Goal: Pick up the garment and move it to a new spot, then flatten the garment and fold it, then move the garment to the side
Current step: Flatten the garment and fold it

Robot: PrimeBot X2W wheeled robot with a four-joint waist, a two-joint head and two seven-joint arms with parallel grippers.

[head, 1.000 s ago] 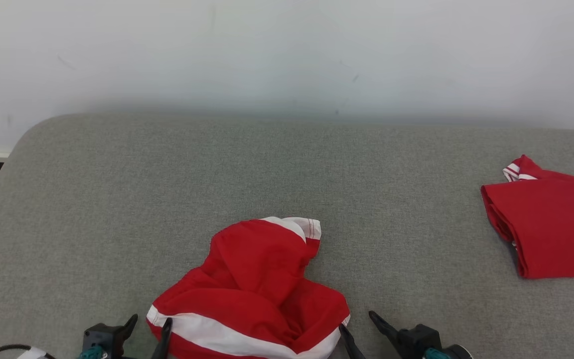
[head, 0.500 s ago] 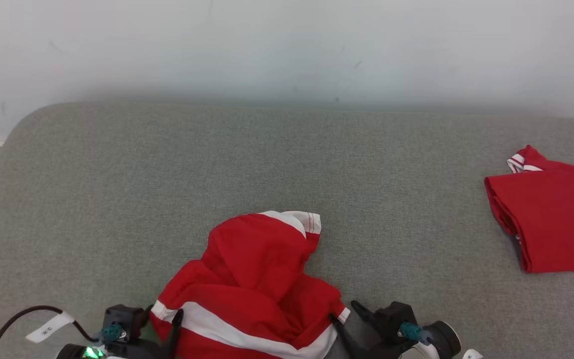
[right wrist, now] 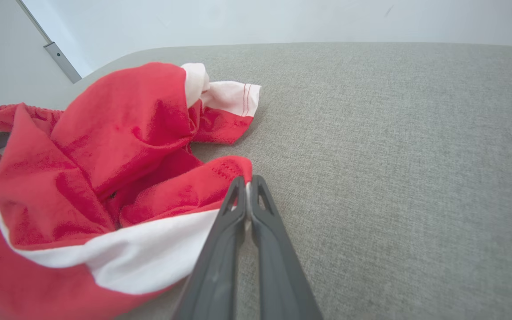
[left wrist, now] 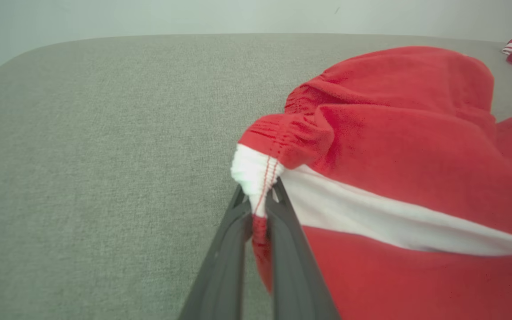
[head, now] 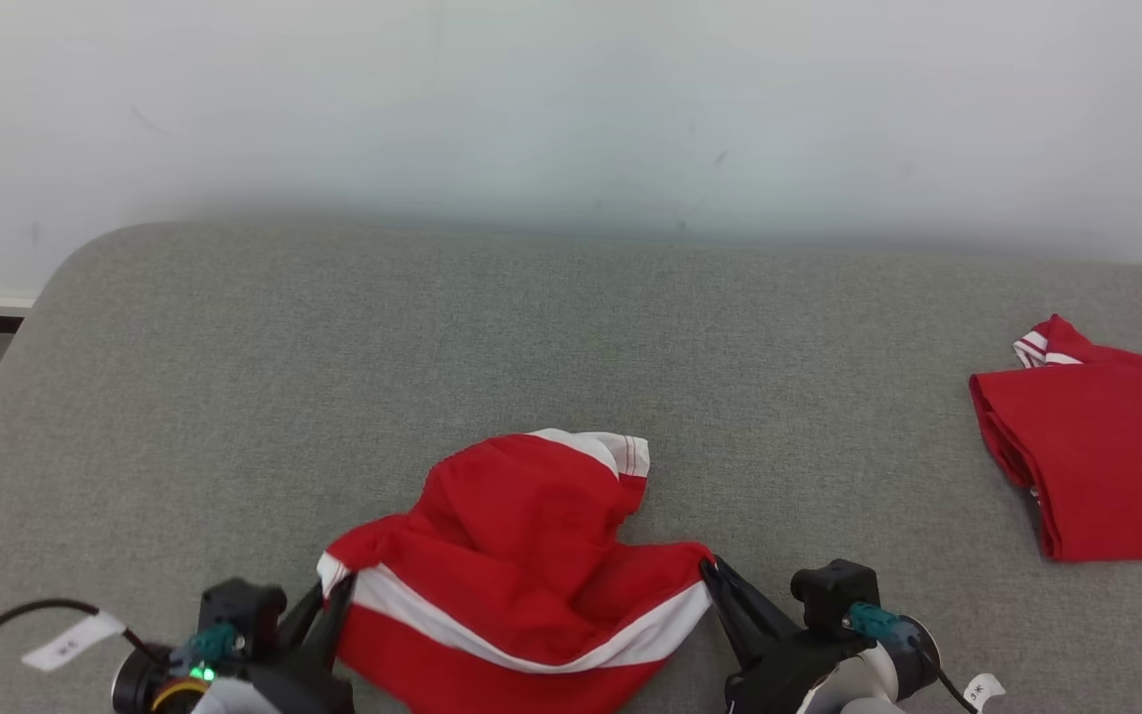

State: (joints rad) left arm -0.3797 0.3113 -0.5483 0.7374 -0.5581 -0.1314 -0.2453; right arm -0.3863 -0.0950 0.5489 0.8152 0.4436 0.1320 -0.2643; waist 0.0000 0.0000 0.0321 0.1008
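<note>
Left hand [head: 331, 593] was pinched shut on the garment [head: 521, 535] at its 9 o'clock corner, right hand [head: 710, 569] at 3, so it ran 9-to-3 between them.

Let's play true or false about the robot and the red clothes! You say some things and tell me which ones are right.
1. The left gripper and the right gripper each pinch a corner of the crumpled garment, fingers shut. True.
2. The crumpled garment lies spread flat. False: it is bunched up between the grippers.
3. A folded garment lies on the grey surface to the robot's right. True.
4. The crumpled garment has a blue stripe. False: its stripe is white.
5. The folded garment touches the crumpled one. False: they lie apart, with bare grey surface between them.
</note>
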